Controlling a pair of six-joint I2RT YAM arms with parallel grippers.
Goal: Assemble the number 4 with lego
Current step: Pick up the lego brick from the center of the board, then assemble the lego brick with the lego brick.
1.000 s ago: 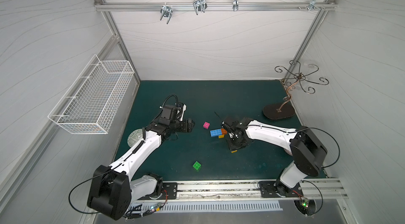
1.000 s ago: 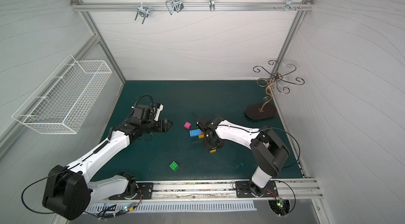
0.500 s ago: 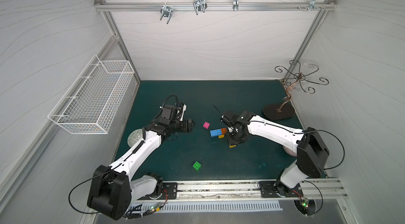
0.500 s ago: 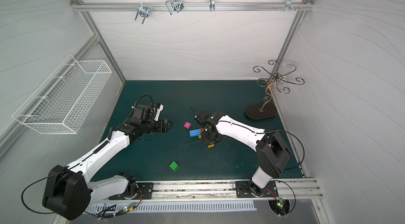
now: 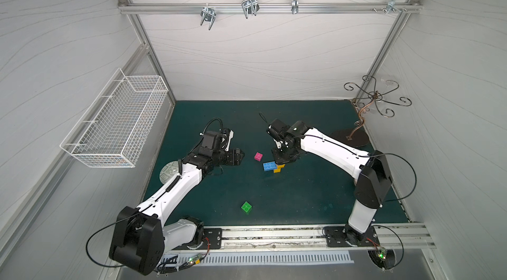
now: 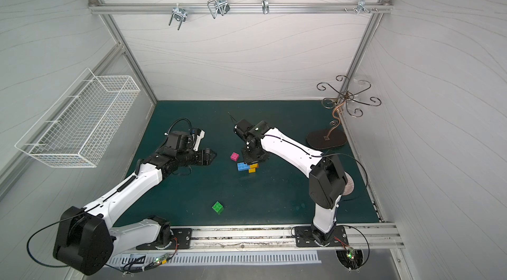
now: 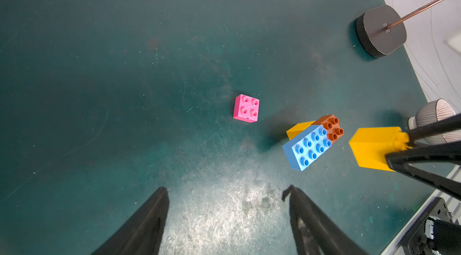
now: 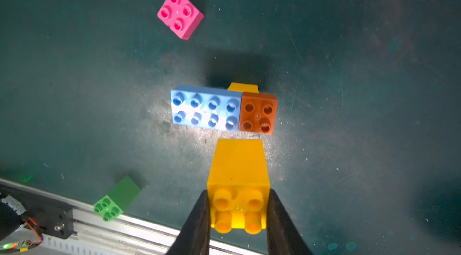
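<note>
My right gripper (image 8: 238,207) is shut on a yellow lego brick (image 8: 238,178), gripped at its studded end, just short of the joined bricks. That group is a long blue brick (image 8: 205,107) with an orange brick (image 8: 258,115) at its end and a second yellow brick (image 8: 243,87) partly hidden under them. In both top views the held yellow brick (image 5: 277,170) (image 6: 252,170) sits beside the blue brick (image 5: 269,166). A pink brick (image 7: 246,108) lies loose ahead of my open, empty left gripper (image 7: 225,191). The green brick (image 5: 246,207) lies near the front rail.
A dark stand base (image 5: 349,137) with a curled metal rod stands at the back right. A patterned ball (image 5: 168,172) lies by the left arm, another ball (image 6: 348,186) behind the right arm. A wire basket (image 5: 115,125) hangs on the left wall.
My right gripper has carried the yellow brick left and away from the front rail, up to the blue and orange bricks. The left arm has not moved.
</note>
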